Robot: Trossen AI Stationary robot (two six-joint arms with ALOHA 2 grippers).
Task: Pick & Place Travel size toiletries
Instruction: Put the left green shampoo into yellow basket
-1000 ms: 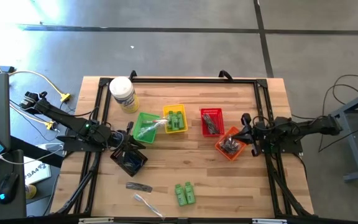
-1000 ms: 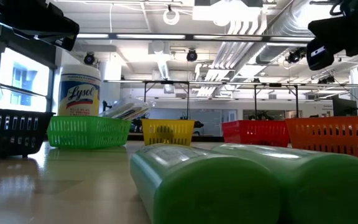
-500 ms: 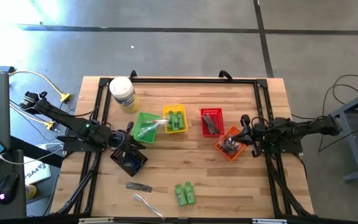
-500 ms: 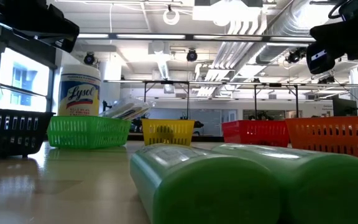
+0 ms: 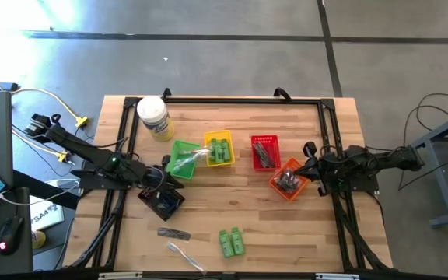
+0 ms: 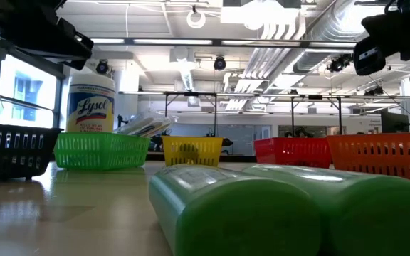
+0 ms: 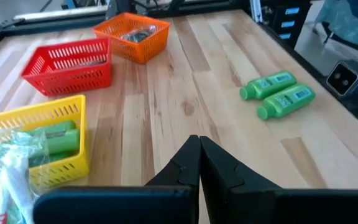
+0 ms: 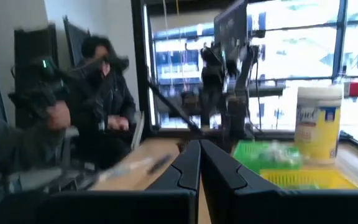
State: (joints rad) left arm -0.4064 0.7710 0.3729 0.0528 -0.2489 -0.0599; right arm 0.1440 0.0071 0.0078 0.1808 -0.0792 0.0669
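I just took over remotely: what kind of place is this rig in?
Likely a robotics lab or workshop: exposed ceiling ducts, bare concrete floor, and a wooden table with sorting baskets.

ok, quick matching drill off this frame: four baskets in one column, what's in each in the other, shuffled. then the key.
Baskets:
1. yellow basket
2. red basket
3. orange basket
4. green basket

Contents:
A. clear-wrapped sticks, poking over the rim
B. green bottles
C. dark round pieces
D. slim dark sticks

Pairs: 1-B, 2-D, 3-C, 4-A
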